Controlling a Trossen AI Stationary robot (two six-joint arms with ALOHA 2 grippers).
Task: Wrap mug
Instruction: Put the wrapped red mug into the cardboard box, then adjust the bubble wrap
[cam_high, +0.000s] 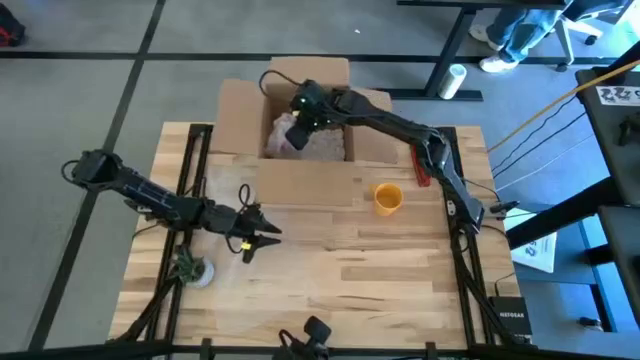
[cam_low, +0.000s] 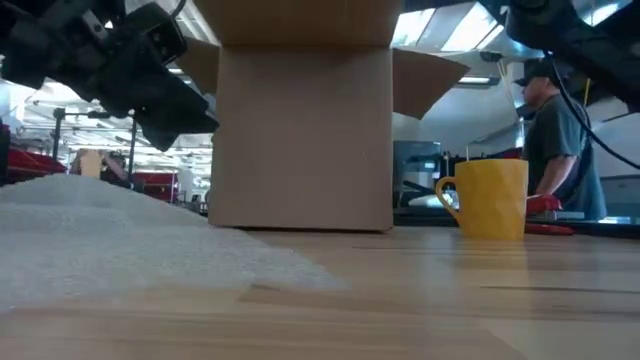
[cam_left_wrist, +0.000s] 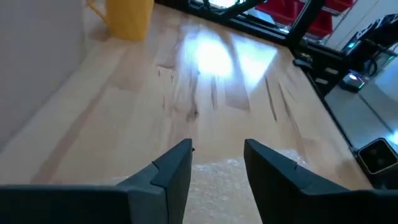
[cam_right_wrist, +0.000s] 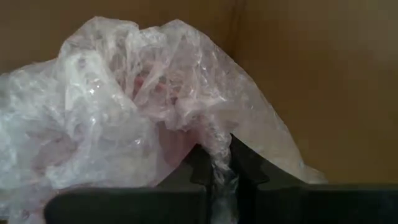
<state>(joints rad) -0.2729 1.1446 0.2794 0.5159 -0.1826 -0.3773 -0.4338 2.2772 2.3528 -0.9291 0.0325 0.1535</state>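
One yellow mug stands bare; right tool pinches crinkled bubble wrap; left tool gapes.

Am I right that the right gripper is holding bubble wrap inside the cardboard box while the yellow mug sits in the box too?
Not quite: the yellow mug stands on the table outside the cardboard box, as the high view shows. The right gripper does hold bubble wrap inside it.

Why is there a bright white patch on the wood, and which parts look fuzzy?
Left wrist view: the patch is glare from overhead light on the table. Low view: the near sheet of bubble wrap is out of focus, the yellow mug sharper. Right wrist view: the plastic wrap shines with small highlights.
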